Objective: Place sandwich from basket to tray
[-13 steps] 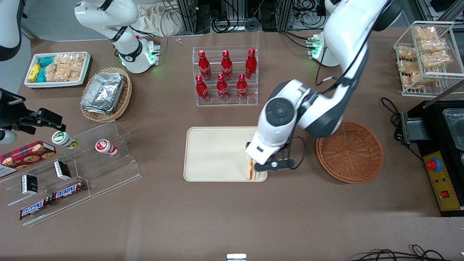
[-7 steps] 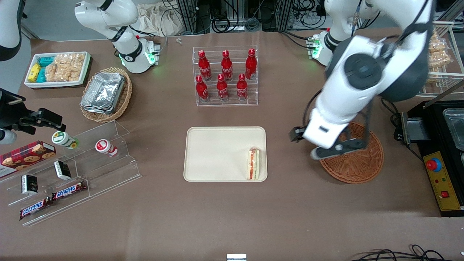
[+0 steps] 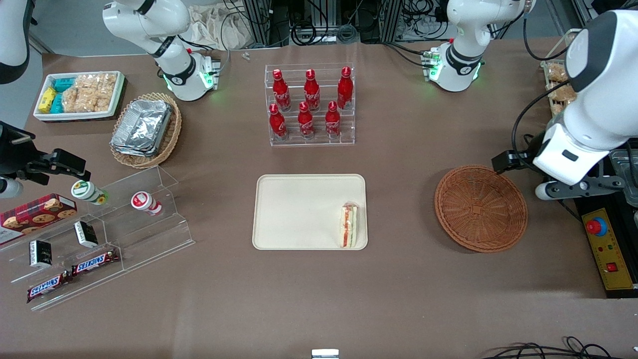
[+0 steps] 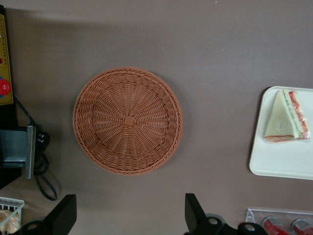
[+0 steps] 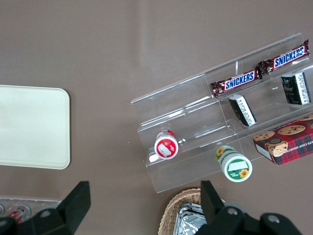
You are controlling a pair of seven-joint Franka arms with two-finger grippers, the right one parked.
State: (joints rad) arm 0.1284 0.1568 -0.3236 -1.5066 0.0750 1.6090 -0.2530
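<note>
Having dropped the sandwich (image 3: 348,227) on the tray (image 3: 294,212), gripper (image 4: 129,215) now empty, fingers spread wide, pulled back past the basket (image 3: 481,208) toward working arm's end, so task looks done

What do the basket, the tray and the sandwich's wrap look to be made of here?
Basket: woven wicker or rattan, reddish-brown, matte; the concentric weave shows plainly. Tray: probably plastic, smooth cream surface, rounded corners, low moulded rim. Sandwich: pale bread, orange-red filling, apparently in clear film, hinted by faint glints at its edges. The tool hangs open above the table beside the basket.

One sandwich (image 3: 348,226), one empty basket (image 3: 481,208), one tray (image 3: 299,212), six red bottles (image 3: 310,103)
</note>
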